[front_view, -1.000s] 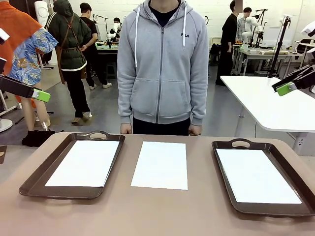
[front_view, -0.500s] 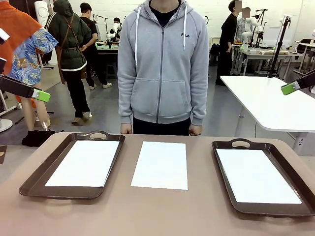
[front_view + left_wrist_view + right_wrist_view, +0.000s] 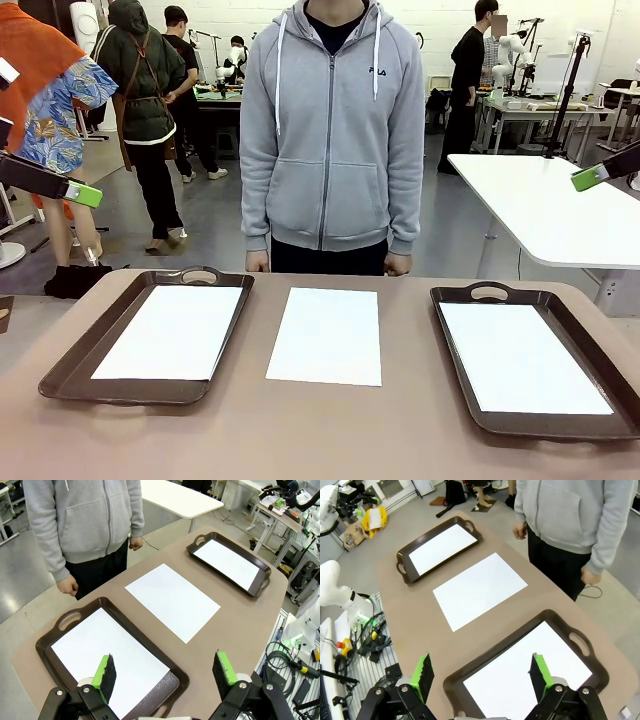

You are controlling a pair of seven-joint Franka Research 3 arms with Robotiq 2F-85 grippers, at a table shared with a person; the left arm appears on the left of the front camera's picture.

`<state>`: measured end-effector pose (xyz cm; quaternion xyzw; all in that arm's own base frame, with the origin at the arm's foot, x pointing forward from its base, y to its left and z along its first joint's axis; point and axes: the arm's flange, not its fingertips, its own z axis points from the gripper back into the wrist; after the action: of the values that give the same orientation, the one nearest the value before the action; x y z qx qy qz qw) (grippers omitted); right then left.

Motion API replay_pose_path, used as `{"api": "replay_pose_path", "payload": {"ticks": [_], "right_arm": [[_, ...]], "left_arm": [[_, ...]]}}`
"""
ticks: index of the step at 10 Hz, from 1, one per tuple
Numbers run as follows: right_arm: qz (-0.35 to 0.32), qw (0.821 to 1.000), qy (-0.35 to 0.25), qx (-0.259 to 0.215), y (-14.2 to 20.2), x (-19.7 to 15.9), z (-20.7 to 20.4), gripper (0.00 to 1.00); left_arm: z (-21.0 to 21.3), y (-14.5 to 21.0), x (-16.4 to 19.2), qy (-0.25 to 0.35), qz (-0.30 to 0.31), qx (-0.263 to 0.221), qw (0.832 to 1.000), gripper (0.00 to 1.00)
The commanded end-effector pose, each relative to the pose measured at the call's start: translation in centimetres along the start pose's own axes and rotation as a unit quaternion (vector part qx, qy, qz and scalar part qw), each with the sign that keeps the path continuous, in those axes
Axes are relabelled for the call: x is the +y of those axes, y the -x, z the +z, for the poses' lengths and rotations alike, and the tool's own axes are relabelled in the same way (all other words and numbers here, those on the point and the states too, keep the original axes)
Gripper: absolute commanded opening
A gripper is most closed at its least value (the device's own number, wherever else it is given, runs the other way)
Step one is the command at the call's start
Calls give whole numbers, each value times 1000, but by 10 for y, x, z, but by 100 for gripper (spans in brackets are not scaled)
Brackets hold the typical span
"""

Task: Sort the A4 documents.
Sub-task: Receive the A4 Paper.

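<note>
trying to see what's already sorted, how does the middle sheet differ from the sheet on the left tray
The middle sheet lies straight on the bare table, between the two trays; the left sheet lies inside the left tray, ringed by its dark rim. In the front view the middle sheet sits almost square to the camera, while the left sheet slants with its tray. Both are blank, white, flat and untouched.

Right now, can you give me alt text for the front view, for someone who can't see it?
Three white A4 sheets lie across a tan table: one in the left tray, one bare on the table in the middle, one in the right tray. A person in a grey hoodie stands at the far edge, hands at their sides. The left gripper and right gripper hover high at the picture's edges.
</note>
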<state>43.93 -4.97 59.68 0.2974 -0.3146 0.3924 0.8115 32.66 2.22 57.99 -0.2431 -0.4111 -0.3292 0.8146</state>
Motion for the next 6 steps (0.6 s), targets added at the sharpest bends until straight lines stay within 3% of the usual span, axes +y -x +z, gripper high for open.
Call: {"api": "replay_pose_path", "payload": {"ticks": [1,6], "right_arm": [[-1,1000,-3,1,0,0,-1,100],[-1,1000,-3,1,0,0,-1,100]], "left_arm": [[0,0,0,3,-2,-1,1000,100],[0,0,0,3,-2,-1,1000,100]]}}
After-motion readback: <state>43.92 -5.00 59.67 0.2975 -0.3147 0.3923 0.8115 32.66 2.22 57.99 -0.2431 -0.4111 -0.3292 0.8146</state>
